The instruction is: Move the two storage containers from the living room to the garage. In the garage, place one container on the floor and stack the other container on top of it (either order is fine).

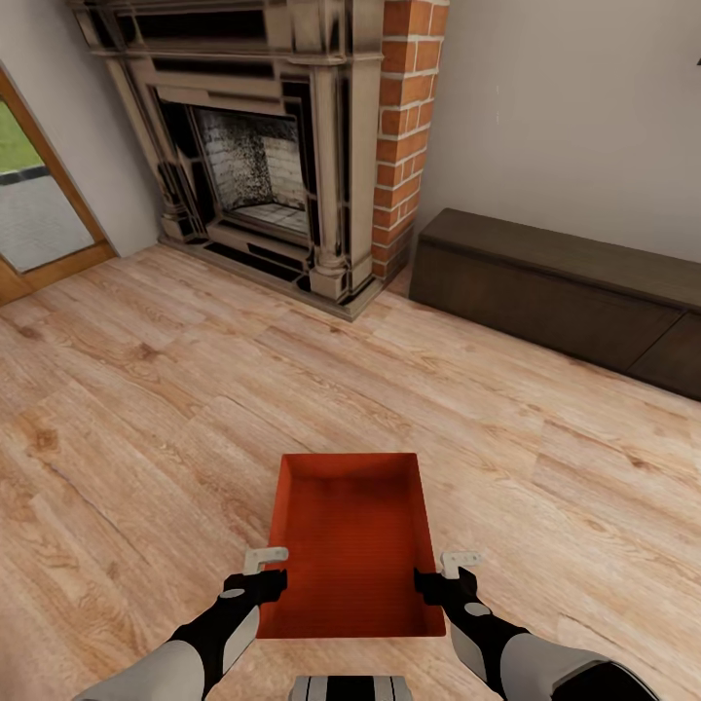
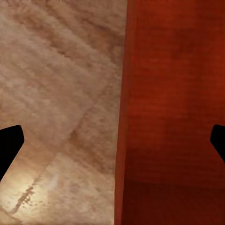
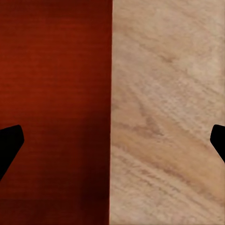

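Note:
One orange-red storage container (image 1: 355, 545) lies on the light wood-plank floor (image 1: 146, 409) of the living room, just ahead of me, its open top up and nothing inside. My left gripper (image 1: 261, 574) is at its left long wall near the close end, and my right gripper (image 1: 450, 574) is at the right wall. In the left wrist view the open left gripper (image 2: 112, 145) straddles the container wall (image 2: 123, 93), one finger over the floor and one over the ribbed inside. The right gripper (image 3: 112, 145) straddles the other wall (image 3: 110, 93) the same way, open.
A fireplace (image 1: 263, 146) with a beige, dark-trimmed surround stands ahead at the back. A long low dark-brown bench (image 1: 555, 282) runs along the right wall. A glass door (image 1: 39, 195) is at the far left. Bare wood floor surrounds the container.

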### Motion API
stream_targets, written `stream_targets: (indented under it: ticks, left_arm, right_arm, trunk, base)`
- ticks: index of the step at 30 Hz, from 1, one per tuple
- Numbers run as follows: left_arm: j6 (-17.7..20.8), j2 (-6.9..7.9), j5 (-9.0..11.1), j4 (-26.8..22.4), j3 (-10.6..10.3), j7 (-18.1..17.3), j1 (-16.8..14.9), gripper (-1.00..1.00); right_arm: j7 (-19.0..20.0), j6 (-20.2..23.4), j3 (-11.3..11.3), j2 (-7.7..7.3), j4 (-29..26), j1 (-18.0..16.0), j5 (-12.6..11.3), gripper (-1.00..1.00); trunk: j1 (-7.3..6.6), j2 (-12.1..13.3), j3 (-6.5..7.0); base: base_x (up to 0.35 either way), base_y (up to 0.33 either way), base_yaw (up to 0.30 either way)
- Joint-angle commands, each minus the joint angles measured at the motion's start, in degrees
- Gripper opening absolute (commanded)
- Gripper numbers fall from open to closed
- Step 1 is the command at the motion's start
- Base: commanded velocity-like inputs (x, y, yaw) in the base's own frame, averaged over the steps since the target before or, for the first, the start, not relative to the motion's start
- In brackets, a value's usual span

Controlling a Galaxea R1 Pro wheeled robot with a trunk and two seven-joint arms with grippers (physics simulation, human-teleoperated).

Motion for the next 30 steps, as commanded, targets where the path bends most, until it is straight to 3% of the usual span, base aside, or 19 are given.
stream_targets:
  ticks: [1,10,20,30]
  left_arm:
    - [0.0,-0.01,0.6,0.0,-0.5,0.3,0.0,1.0]
    - [0.0,-0.02,0.6,0.0,-0.5,0.3,0.0,1.0]
    - [0.0,-0.03,0.6,0.1,-0.5,0.3,0.0,1.0]
    - [0.0,-0.03,0.6,0.0,-0.5,0.3,0.0,1.0]
  right_arm:
    - [-0.1,-0.2,0.5,0.04,0.1,0.0,-0.4,1.0]
    - [-0.1,-0.2,0.5,0.02,0.1,0.0,-0.4,1.0]
    - [-0.1,-0.2,0.5,0.02,0.1,0.0,-0.4,1.0]
    - [-0.1,-0.3,0.5,0.02,0.1,0.0,-0.4,1.0]
  trunk:
    - [-0.01,0.0,-0.03]
    - [-0.01,0.0,-0.03]
    - [2.19,-4.0,-1.83]
    - [2.19,-4.0,-1.83]
  base:
    - [0.0,0.0,0.0]
    - [0.0,0.0,0.0]
    - [0.0,0.0,0.0]
    - [0.0,0.0,0.0]
